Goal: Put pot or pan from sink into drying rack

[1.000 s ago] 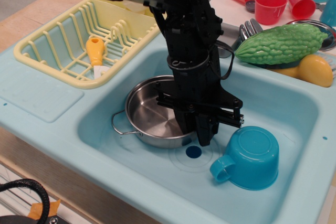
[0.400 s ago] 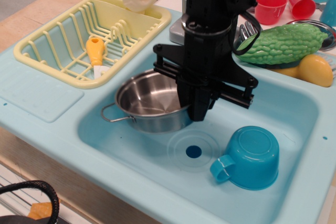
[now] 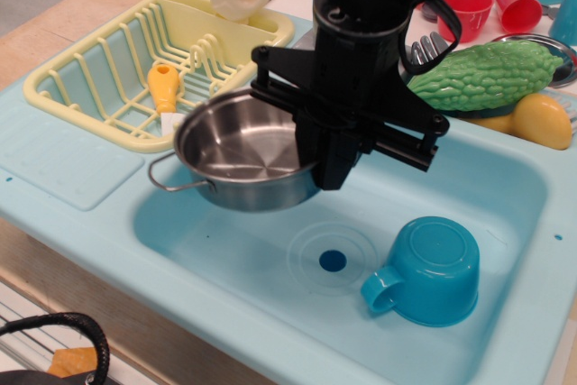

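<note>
— Pot (image 3: 236,149) position, please, and work down from the biggest thing.

— From my feed, the light-blue sink (image 3: 505,223) fills most of the frame, drain hole (image 3: 333,261) at lower centre. The pale yellow drying rack (image 3: 81,78) sits upper left, with an orange-handled utensil (image 3: 163,86) lying inside it. My arm (image 3: 370,33) comes down from the top centre, black, near vertical, its crossbar tilted down to the right. The pot hangs clear of the sink floor at centre left, slightly tilted, overlapping the basin's left wall in my view, just right of the rack's near corner.

— And the pincer?

— I see the gripper (image 3: 332,169) clamped on the pot's right rim; the fingers point straight down, one inside the rim as far as I can tell. One wire loop handle (image 3: 167,178) sticks out at the pot's lower left.

— Anything else?

— A turquoise cup (image 3: 433,270) lies in the sink, lower right, well apart from the pot. A green bumpy gourd (image 3: 482,74) and red cups (image 3: 467,11) sit upper right, behind the basin.
</note>
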Controlling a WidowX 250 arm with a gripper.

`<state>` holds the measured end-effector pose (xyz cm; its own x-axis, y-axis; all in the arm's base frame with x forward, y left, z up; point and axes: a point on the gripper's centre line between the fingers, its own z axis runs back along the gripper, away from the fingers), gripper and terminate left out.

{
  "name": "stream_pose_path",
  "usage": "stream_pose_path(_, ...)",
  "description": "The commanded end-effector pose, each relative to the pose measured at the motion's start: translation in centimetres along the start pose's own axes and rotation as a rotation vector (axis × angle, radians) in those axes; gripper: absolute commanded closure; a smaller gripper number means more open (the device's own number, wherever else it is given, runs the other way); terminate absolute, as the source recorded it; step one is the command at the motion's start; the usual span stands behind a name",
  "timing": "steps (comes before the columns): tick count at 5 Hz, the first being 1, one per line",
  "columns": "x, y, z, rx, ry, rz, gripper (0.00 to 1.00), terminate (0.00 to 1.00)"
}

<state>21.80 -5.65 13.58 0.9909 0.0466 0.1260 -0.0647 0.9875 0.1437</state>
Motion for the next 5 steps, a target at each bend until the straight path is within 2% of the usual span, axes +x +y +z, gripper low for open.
stream_pose_path(1, 1.6, 1.2, 2.3, 0.026, -0.077, 0.015, 1.0, 0.0)
stream_pose_path(3, 3.3, 5.2, 2.9, 0.057, -0.133, 0.03, 1.0, 0.0)
stream_pose_path(5, 4.1, 9.0, 0.3, 0.006, -0.142, 0.007, 1.0, 0.0)
